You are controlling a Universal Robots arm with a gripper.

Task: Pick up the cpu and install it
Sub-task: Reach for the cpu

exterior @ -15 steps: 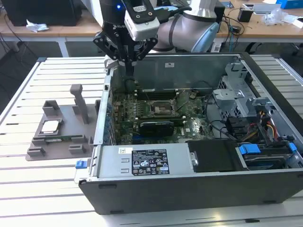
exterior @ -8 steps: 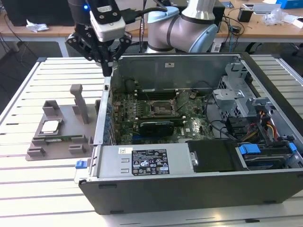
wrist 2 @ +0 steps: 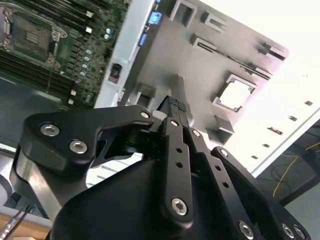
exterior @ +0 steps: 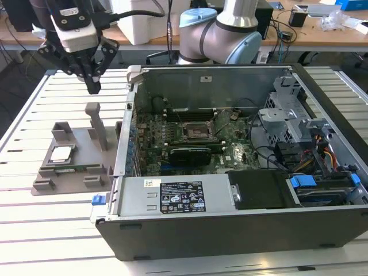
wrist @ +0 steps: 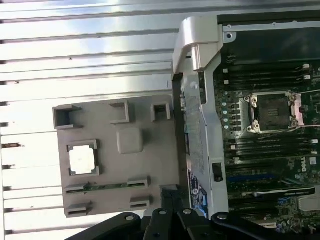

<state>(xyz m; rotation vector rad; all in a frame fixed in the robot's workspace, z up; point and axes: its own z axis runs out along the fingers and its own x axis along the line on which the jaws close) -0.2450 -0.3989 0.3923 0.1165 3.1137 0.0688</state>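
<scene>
The gripper (exterior: 93, 86) hovers above the grey holder (exterior: 99, 172), claw pinched closed on nothing. The cpu (exterior: 60, 153) lies flat in its recess there, beside the open computer case (exterior: 230, 230).

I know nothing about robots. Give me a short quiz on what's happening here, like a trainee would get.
1. True or false: the cpu lies in the grey holder outside the computer case.
2. What does the gripper hold?
3. The motherboard socket is: A) empty, B) filled with a silver chip.
Key: 1 true; 2 nothing, it is shut above the holder; 3 A.
</scene>
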